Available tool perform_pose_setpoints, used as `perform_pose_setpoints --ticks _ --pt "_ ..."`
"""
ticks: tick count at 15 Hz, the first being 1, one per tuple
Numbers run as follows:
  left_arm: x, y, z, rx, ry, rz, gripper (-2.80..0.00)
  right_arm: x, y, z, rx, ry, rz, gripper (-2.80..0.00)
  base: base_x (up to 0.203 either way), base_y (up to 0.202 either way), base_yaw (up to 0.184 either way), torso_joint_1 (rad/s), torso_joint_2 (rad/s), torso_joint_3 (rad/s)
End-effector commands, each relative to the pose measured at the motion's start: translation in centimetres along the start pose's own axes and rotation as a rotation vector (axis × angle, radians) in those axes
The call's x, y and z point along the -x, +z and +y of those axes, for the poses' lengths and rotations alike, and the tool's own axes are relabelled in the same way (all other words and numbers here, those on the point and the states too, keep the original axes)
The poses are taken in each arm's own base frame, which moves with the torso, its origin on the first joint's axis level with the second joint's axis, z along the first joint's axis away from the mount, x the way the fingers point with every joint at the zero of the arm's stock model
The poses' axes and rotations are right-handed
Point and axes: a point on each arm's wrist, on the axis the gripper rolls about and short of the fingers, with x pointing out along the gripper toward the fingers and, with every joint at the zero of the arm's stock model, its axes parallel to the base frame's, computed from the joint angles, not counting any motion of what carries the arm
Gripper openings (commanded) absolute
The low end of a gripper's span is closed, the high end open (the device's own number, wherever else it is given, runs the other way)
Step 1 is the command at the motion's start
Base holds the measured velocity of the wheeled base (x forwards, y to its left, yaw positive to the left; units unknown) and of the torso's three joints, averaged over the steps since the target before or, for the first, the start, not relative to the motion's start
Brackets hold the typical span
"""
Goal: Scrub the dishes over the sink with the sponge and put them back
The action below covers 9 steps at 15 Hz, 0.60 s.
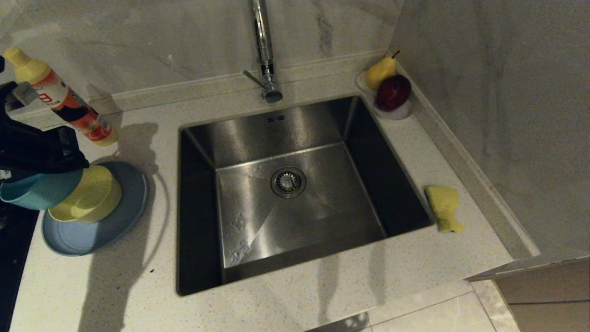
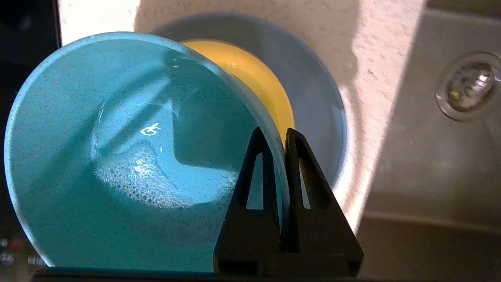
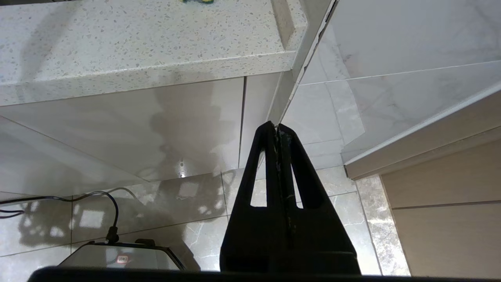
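Teal bowl [image 2: 129, 156]: yours, pinched at its rim by the left gripper [image 2: 280, 135], fingers pressed on either side of the wall. It hangs tilted at the desk's left edge, above the other dishes and apart from them. A patch of suds or water sits in its bottom.

Yellow bowl [image 1: 87, 193]: resting in the blue plate [image 1: 115, 221], near the left edge of the desk, just beside the sink's left rim.

Sink [image 1: 286, 184]: set in the middle of the desk, drain at the centre of its floor, tap [image 1: 262, 46] at the back rim.

Sponge [image 1: 443, 207]: lying on the desk just beside the sink's right rim, untouched.

Right gripper [image 3: 278, 131]: parked out past the desk's front edge, fingers pressed together, holding nothing.

Soap bottle [image 1: 60, 99]: leaning at the back left of the desk. Pear [image 1: 381, 71] and a dark red fruit [image 1: 392, 92]: in a white dish at the back right corner.

Step in hand, as judged: setting the teal bowl down with the other dishes. You should keep the rim grip firm, since a wet wall may slip.
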Motion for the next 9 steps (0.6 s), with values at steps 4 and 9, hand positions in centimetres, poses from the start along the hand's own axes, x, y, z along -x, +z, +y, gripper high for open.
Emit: perform_pose_setpoints --ticks 4,9 --pt "-3.0 -1.9 0.6 -0.009 0.04 -0.004 -2.8 0.0 0.0 0.0 0.001 0.001 -0.002 -2.8 0.0 0.0 0.0 0.0 0.0 0.0" --pt "-3.2 -1.7 0.2 -0.013 0.023 -0.009 -2.8 0.0 0.0 0.0 0.001 0.001 -0.002 -2.8 0.0 0.0 0.0 0.0 0.0 0.0"
